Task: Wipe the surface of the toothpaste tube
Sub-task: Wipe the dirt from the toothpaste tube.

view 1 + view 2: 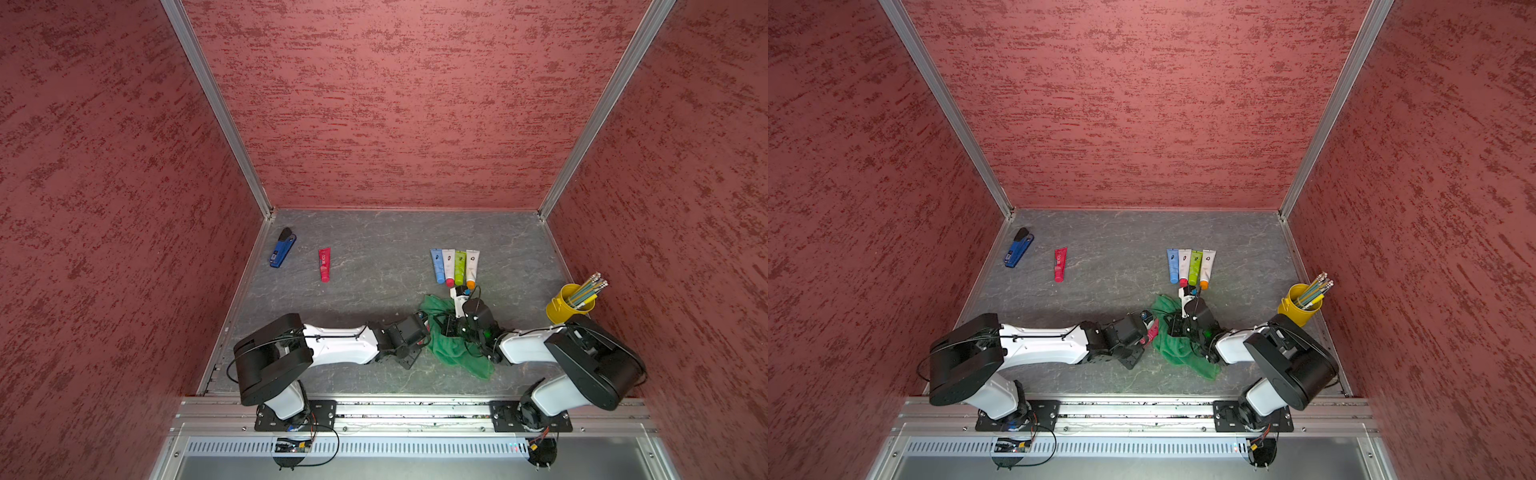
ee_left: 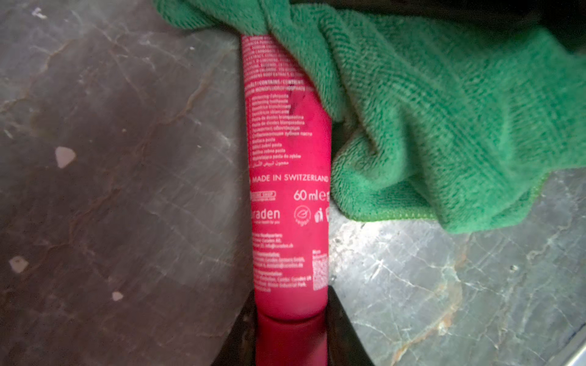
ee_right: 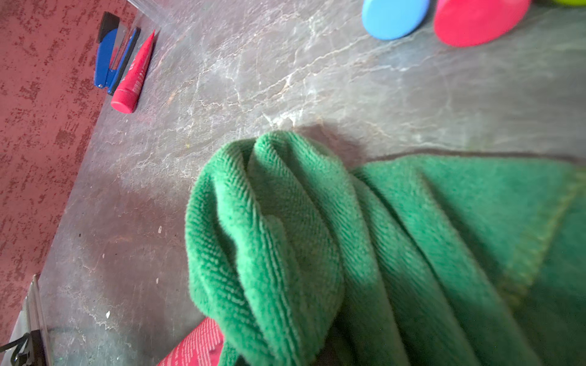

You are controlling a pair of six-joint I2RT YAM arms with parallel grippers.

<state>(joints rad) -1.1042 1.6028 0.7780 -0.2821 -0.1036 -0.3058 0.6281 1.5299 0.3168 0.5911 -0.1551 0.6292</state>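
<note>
A pink-red toothpaste tube with white print is held off the table, and my left gripper is shut on its cap end. In a top view the tube pokes out of the left gripper toward the green cloth. The cloth is draped over the tube's far end and along one side. My right gripper is buried in the bunched cloth and shut on it, so its fingers are hidden. A bit of the tube shows under the cloth.
Another red tube and a blue stapler lie at the back left. A row of several coloured tubes lies just beyond the right wrist. At the right wall stands a yellow cup of pencils. A white item sits by the right wrist.
</note>
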